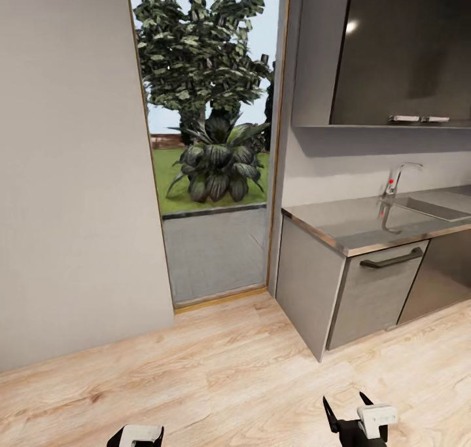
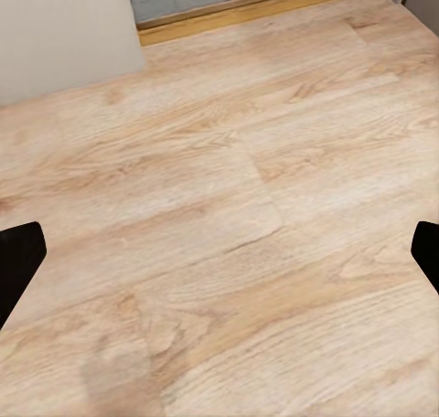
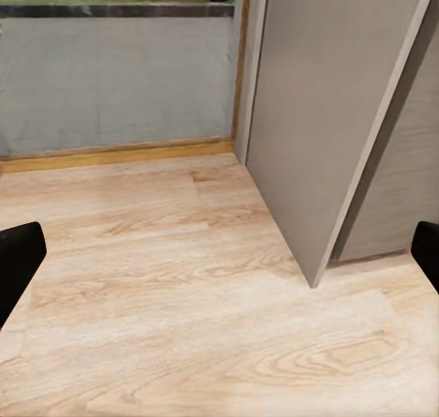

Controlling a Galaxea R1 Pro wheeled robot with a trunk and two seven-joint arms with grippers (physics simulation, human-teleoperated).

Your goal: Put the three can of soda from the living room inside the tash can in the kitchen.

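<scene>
kitchen counter (image 1: 353,228) ahead-right of both grippers, left gripper (image 2: 219,252) and right gripper (image 3: 219,252) spread wide, empty

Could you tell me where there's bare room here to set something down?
The steel counter is bare between its left edge and the sink. The wood floor is bare from the doorway to the cabinet. It is crowded around the faucet.

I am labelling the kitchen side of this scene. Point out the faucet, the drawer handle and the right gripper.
faucet (image 1: 396,178): head view, on its upright spout.
drawer handle (image 1: 392,259): head view, middle of the dark bar.
right gripper (image 1: 348,413): head view, between its two black fingertips.
</scene>
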